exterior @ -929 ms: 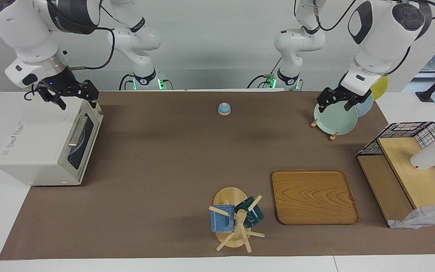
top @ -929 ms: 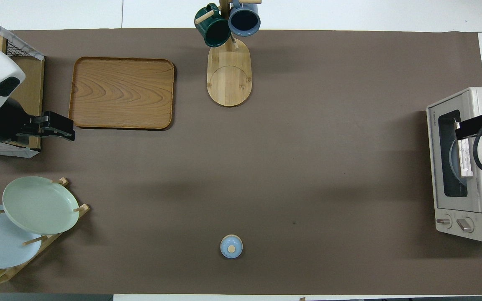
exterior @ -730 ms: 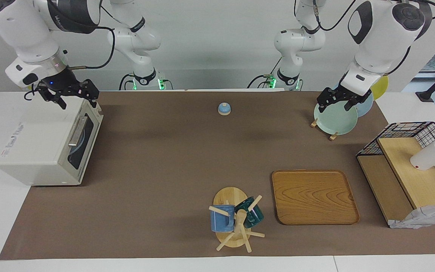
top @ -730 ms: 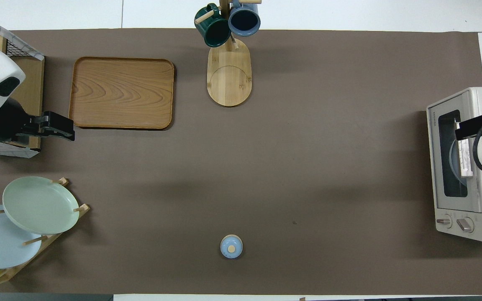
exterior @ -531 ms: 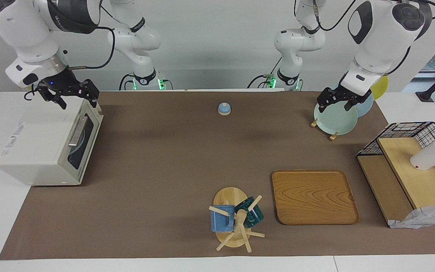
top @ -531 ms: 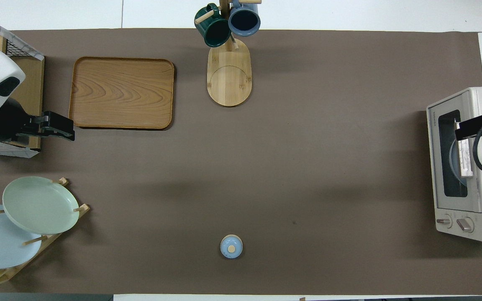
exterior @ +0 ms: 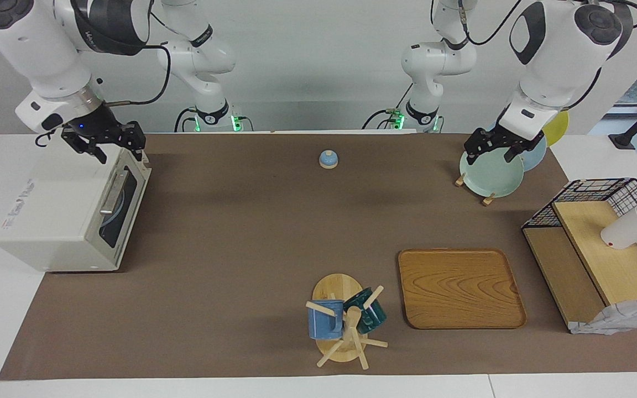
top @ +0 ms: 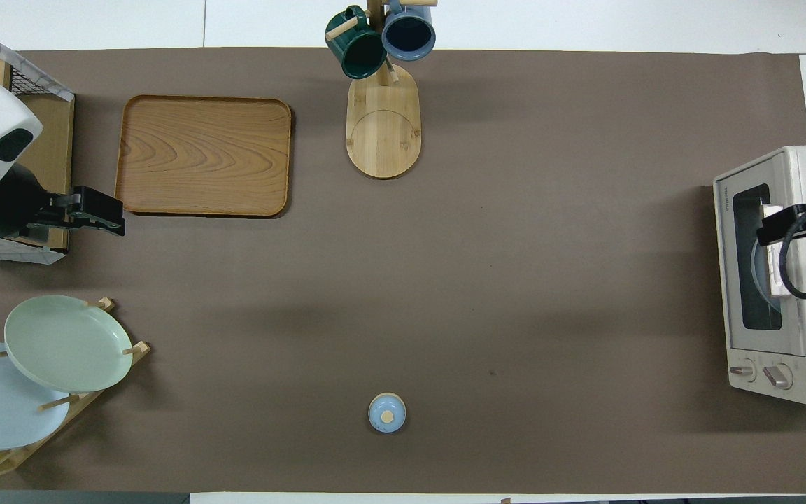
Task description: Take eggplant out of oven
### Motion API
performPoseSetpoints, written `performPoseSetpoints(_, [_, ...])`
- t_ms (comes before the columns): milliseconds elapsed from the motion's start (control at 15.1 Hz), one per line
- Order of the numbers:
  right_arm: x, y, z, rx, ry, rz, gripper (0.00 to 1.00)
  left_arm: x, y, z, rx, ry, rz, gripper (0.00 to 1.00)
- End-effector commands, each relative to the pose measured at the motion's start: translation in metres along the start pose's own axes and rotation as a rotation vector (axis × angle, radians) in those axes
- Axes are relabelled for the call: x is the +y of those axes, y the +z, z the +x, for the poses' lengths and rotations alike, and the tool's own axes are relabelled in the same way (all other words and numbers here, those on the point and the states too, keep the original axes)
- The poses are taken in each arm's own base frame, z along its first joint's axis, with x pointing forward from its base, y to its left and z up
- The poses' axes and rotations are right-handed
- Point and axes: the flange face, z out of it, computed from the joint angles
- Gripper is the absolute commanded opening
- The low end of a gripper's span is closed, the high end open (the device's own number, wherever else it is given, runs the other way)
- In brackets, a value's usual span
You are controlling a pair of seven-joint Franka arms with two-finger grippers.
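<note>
One oven (top: 795,175), door lettering too small to read; left claw (exterior: 496,149) open, right claw (exterior: 113,148) unclear.

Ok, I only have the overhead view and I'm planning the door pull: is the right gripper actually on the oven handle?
Observer: No. In the facing view the right gripper is up over the oven's top edge by the door, above the handle, not on it.
Operator: And the left arm?
Observer: It waits. The left gripper hangs open and empty, raised near the corner of the wooden tray.
</note>
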Motion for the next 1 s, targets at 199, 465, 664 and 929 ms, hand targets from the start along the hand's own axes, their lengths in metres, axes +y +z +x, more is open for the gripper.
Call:
performPoseSetpoints(199, [0.007,0.035,-0.013,0.044,-0.008,-0.089,0.00,-0.003,-0.006,-0.004,0.013,-0.011,-0.014,1.00])
performPoseSetpoints(465, [0.018,0.060,-0.012,0.042,0.019,-0.144,0.00,-0.004,-0.005,-0.004,0.014,-0.009,-0.008,1.00])
performPoseSetpoints(664, [0.021,0.074,-0.013,0.014,0.037,-0.161,0.00,-0.004,-0.005,-0.004,0.014,-0.009,-0.008,1.00])
performPoseSetpoints(929, [0.027,0.081,-0.014,0.005,0.026,-0.211,0.00,-0.004,-0.006,-0.003,0.020,-0.012,-0.009,1.00])
